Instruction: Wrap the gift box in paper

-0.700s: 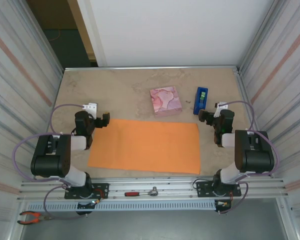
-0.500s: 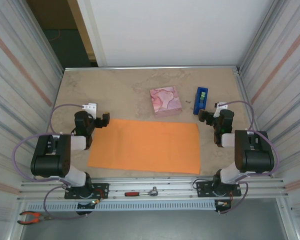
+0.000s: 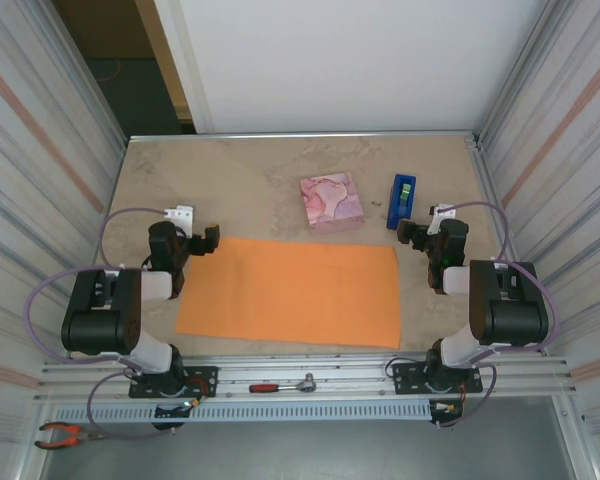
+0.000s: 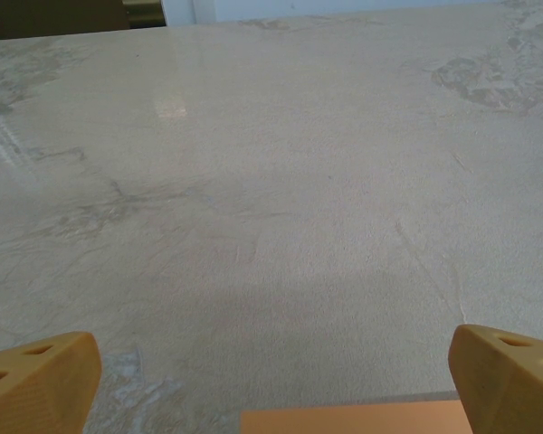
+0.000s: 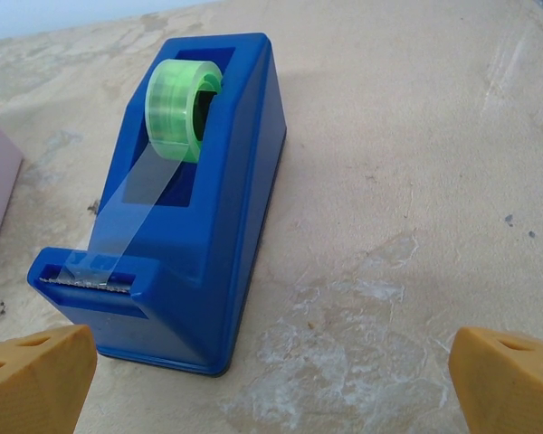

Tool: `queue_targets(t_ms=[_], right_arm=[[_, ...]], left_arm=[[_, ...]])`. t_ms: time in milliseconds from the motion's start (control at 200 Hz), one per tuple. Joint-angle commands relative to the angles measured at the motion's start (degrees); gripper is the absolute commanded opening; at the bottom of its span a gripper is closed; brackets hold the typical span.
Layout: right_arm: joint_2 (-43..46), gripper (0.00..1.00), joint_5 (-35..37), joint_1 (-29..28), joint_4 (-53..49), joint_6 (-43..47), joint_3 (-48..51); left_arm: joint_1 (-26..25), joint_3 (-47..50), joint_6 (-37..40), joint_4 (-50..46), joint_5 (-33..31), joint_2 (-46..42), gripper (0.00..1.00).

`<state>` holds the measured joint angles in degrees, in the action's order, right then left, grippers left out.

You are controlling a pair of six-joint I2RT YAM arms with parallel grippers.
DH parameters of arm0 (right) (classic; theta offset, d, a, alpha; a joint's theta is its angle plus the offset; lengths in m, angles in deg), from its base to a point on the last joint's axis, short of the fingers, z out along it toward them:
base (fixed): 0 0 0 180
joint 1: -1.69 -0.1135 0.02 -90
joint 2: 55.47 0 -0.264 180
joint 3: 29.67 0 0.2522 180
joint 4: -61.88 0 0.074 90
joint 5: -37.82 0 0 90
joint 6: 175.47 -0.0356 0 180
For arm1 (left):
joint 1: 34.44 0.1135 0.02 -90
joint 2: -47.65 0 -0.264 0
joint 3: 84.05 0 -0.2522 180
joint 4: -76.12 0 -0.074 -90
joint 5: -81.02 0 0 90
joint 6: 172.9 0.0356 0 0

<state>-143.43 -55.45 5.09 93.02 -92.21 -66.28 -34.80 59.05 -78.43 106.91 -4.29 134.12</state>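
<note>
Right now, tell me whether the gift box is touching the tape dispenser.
Apart. The top view shows a strip of bare table between the gift box and the tape dispenser; the right wrist view shows the same gap.

From where I stand, nothing has shifted over the last moment. Seen from above, the left gripper and the right gripper sit in the very spots they held before, each with its jaws spread just as wide and nothing between them. The paper keeps the same outline, flat on the table, and the gift box and the blue tape dispenser beyond its far edge have not budged or turned either.
</note>
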Motion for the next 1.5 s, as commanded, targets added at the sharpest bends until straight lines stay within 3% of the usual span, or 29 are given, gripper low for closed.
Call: queue_targets(t_ms=[0,105,336,451,491,586,696,812,922,1032,1152,1498], right_arm=[[-0.5,0.98,-0.3,0.2,0.0,1.5,-1.1],[0.8,0.98,1.9,0.1,0.5,0.9,-1.0],[20.3,0.98,9.2,0.4,-29.3,-4.6,-12.0],[24.0,0.98,12.3,1.6,-42.7,-18.2,-19.5],[24.2,0.98,9.9,2.9,-46.9,-21.3,-22.2],[23.5,0.98,-3.9,5.5,-48.0,-23.1,-24.8],[19.6,0.98,-12.1,3.2,-49.5,-23.8,-29.1],[12.9,0.99,-11.7,-3.4,-54.6,-22.0,-34.9],[5.3,0.93,-12.3,-9.1,-58.4,-21.5,-40.4],[-2.6,0.89,-10.9,-13.3,-61.9,-21.8,-46.1],[-10.3,0.83,-10.0,-15.1,-64.8,-22.7,-51.4],[-21.7,0.79,-13.3,-16.7,-63.6,-25.2,-56.8]], left_arm=[[0.3,-0.9,-0.4,0.3,0.2,0.3,0.99],[0.3,-0.6,0.0,0.9,0.9,-0.2,0.99],[-0.8,-6.4,-1.9,-15.2,-7.1,-8.0,0.99],[-2.4,-8.6,-2.2,-18.9,-11.2,-10.2,0.99],[-2.9,-9.6,-3.0,-20.3,-11.3,-11.0,0.99],[-4.3,-13.6,-7.5,-26.4,-9.6,-11.8,0.99],[-7.1,-18.7,-11.8,-31.9,-4.7,-10.0,0.99],[-11.8,-24.8,-14.5,-35.6,0.9,-6.4,0.99],[-15.9,-31.1,-18.1,-38.8,4.1,-1.6,0.98],[-17.9,-38.9,-23.1,-43.5,11.2,5.2,0.86],[-19.5,-46.4,-28.5,-47.0,16.5,13.2,0.8],[-26.0,-57.6,-32.6,-47.5,18.7,27.4,0.76]])
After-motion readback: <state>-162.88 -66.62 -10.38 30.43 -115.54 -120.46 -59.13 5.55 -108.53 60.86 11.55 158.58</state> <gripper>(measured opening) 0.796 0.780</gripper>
